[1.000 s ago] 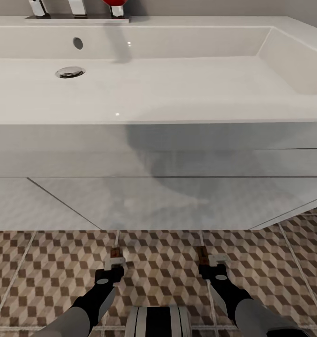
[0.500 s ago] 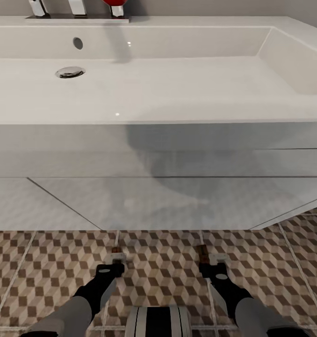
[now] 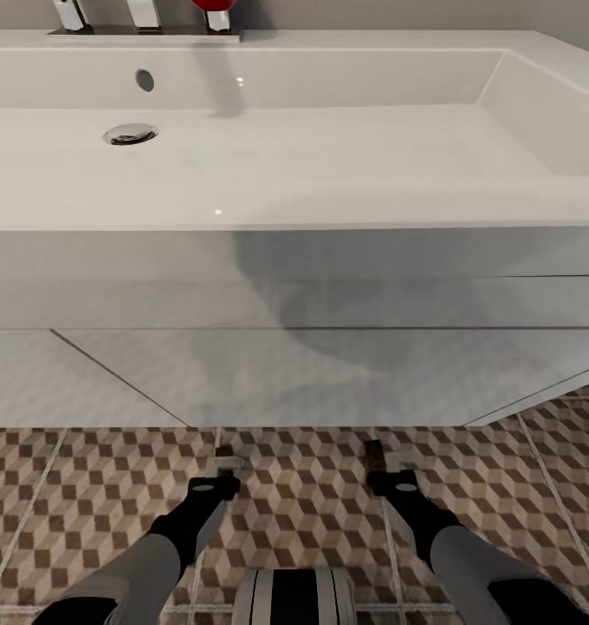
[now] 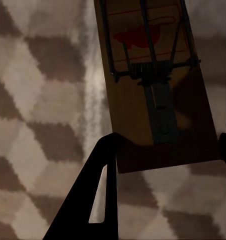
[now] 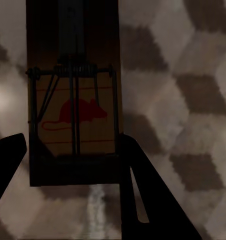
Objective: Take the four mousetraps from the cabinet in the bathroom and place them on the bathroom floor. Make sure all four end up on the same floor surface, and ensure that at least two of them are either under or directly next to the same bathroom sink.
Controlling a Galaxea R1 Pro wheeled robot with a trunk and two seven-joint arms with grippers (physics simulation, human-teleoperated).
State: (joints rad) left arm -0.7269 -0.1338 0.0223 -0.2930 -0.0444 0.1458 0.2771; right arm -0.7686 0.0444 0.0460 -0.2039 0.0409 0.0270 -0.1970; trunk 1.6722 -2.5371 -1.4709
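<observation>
I face the white sink (image 3: 329, 165) from above, with the patterned bathroom floor (image 3: 303, 495) below its vanity. My left gripper (image 3: 221, 470) is shut on a brown mousetrap (image 3: 225, 453), its black fingers (image 4: 100, 195) hugging the board's end (image 4: 143, 115) just over the tiles. My right gripper (image 3: 387, 473) is shut on another mousetrap (image 3: 374, 451), and the board with its red mouse print (image 5: 75, 115) sits between the fingers (image 5: 143, 200). Both traps point toward the vanity's foot. The cabinet is in view.
The white vanity front (image 3: 242, 373) overhangs the floor just ahead of both grippers. A chrome tap with a red top (image 3: 147, 16) stands at the basin's back left. My own base (image 3: 294, 599) shows at the bottom edge.
Both arms have pushed forward toward the vanity, carrying their traps with them, the left one further than the right.
</observation>
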